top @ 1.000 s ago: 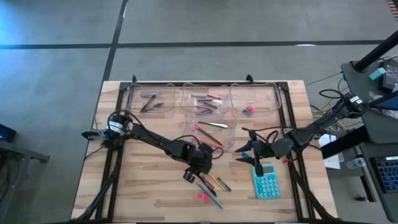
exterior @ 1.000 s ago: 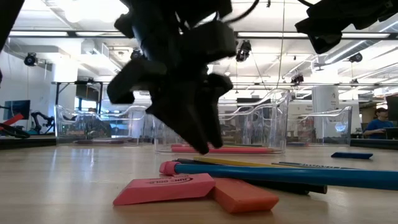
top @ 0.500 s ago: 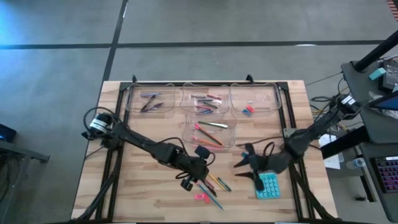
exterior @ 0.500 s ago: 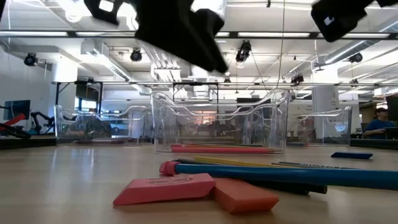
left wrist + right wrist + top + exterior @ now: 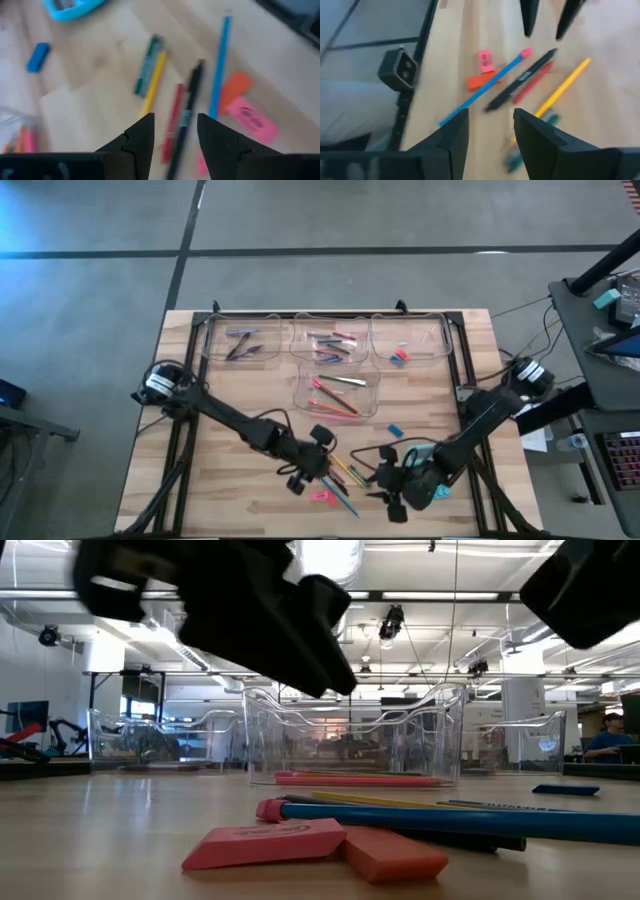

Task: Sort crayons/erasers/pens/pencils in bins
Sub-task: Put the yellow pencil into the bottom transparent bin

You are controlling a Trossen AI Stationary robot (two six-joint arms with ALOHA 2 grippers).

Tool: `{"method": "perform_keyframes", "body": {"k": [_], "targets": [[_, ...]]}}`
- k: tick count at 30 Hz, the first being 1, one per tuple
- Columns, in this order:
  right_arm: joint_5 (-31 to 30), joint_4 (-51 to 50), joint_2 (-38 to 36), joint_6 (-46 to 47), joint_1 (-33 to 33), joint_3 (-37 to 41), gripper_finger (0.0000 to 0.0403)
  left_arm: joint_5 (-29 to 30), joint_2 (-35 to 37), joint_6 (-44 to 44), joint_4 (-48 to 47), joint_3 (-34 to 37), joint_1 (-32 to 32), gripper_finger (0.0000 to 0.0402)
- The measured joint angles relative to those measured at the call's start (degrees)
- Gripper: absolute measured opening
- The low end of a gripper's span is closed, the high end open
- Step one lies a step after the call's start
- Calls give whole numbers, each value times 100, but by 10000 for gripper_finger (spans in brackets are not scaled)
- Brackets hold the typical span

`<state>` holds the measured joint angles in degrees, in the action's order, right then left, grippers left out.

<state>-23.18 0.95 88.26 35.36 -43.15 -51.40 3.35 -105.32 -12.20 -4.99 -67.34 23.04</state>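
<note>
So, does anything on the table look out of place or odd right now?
One blue eraser lies alone on the bare table, apart from the loose pile and outside the bins. Nothing looks spilled or damaged.

Even, bright overhead light fills the scene, coming from ceiling strip lamps (image 5: 420,595) that glare white in the low view, and shadows on the table (image 5: 230,480) are faint. Both wrist views are smeared with motion blur. In the low view the dark arm shapes near the lens are out of focus.
</note>
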Motion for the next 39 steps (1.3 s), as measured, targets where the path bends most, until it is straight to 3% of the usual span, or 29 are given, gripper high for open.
{"method": "perform_keyframes", "body": {"k": [13, 20, 24, 28, 31, 39], "targets": [[1015, 13, 1574, 558, 66, -1312, 151, 10, -9, 450, 50, 5, 451, 134], [1072, -1071, 1881, 694, 193, -2107, 210, 155, 46, 496, 190, -43, 493, 134], [946, -1500, 1842, 853, 209, -2310, 249, 187, 361, 846, 42, 32, 503, 134], [688, -1611, 1837, 1155, 163, -2337, 268, 580, 759, 1179, -229, 301, 593, 134], [646, -1592, 1886, 1251, 99, -2337, 268, 1028, 1124, 1306, 242, 843, 685, 134], [557, -1527, 2061, 1482, -8, -2334, 253, 1431, 1932, 1390, 3710, 2727, 818, 134]]}}
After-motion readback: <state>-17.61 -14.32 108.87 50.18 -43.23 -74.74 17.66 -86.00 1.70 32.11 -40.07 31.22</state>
